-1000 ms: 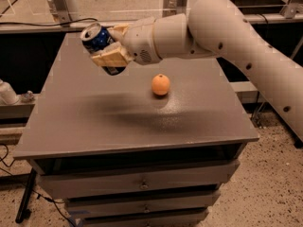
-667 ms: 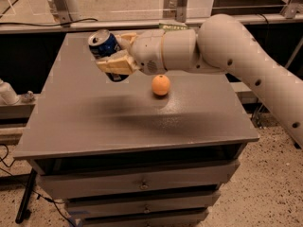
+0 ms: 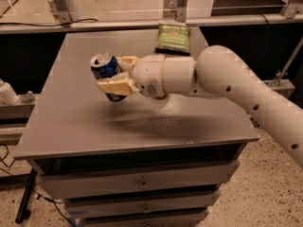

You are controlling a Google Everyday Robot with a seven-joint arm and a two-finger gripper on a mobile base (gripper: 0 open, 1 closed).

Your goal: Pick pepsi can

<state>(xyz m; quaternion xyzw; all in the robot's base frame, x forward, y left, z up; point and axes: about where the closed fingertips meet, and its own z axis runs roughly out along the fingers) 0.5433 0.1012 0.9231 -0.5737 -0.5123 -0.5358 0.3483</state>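
The pepsi can [image 3: 106, 70] is dark blue with a silver top, tilted, and held in the air above the left middle of the grey table [image 3: 71, 122]. My gripper [image 3: 113, 75] is shut on the can, with tan fingers [image 3: 115, 86] clamped on its sides. The white arm reaches in from the right and covers the middle of the table. The orange fruit is hidden behind the arm.
A green chip bag [image 3: 173, 37] lies at the table's back edge, right of centre. The table has drawers below its front edge. A metal rail and posts run behind the table. A white object [image 3: 6, 92] sits to the left of the table.
The arm has lowered the can, still held above the table. The arm now covers the orange, and the chip bag has come into view.
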